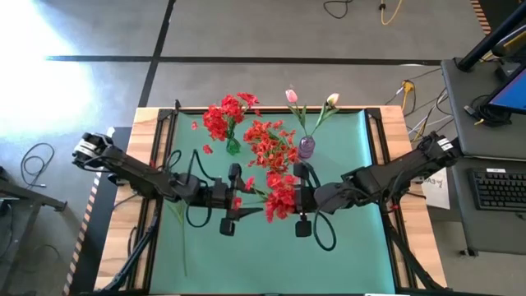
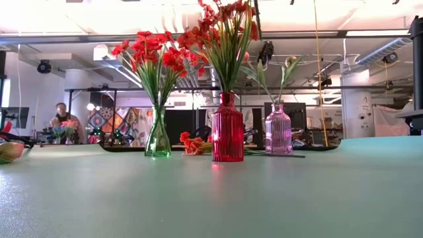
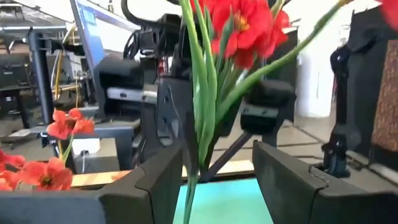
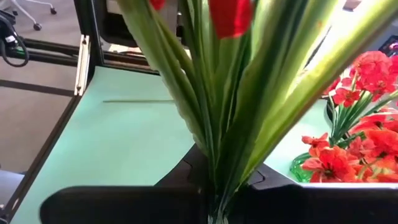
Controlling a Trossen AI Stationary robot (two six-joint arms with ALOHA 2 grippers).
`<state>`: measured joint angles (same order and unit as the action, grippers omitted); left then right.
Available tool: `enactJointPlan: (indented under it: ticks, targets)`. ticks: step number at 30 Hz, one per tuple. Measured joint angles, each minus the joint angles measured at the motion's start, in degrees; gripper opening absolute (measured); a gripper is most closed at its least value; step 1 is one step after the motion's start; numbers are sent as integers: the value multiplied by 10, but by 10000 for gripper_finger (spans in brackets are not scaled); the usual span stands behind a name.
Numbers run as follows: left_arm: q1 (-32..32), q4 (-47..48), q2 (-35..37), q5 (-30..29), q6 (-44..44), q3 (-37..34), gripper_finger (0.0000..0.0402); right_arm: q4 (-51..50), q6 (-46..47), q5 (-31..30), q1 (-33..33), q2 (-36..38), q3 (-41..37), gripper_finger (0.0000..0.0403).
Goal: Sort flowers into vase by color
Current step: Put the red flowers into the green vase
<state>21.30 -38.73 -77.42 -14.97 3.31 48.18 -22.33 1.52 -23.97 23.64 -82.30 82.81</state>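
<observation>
We find both arms meeting over the middle of the bench (image 1: 353, 238), each tool at a bunch of red flowers (image 1: 281, 196) held aloft between them. The right tool (image 4: 214, 199) is clamped on the stems: in its wrist view the green stalks rise straight out of the closed fingers. The left tool (image 3: 217, 180) stands with its fingers parted on either side of the same stems, and we see a gap between stalks and pads, so it grips nothing. We judge this to be a hand-over, with the bunch now carried by the right arm alone, most likely so that the stems hang at an angle fit for lowering into a narrow neck.

Three vases stand toward the far side of the bench. The green vase (image 2: 158, 139) holds red blossoms, the red vase (image 2: 227, 129) holds orange-red blossoms, and the pink vase (image 2: 278, 131) holds two tulip buds. A loose orange-red flower (image 2: 193, 144) lies on the bench between the green and red vases, and a tulip lies near the left edge.

We judge the sorting well advanced. The held bunch and the loose flowers remain to be placed, and crowded vase necks may hinder insertion.
</observation>
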Motion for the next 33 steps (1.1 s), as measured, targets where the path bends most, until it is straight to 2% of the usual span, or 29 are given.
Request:
enactJointPlan:
  ticks: [9,18,27,33]
  targets:
    - [-21,-17,-51,6,-3,38,183,4,-1,0,0,0,0,13]
    - [-24,-14,-94,16,30,95,177,5,-2,0,0,-1,0,13]
    - [-34,-8,-118,23,37,122,127,5,-1,0,0,-1,0,16]
    - [-36,-14,-118,20,39,122,72,4,-1,0,0,-1,0,71]
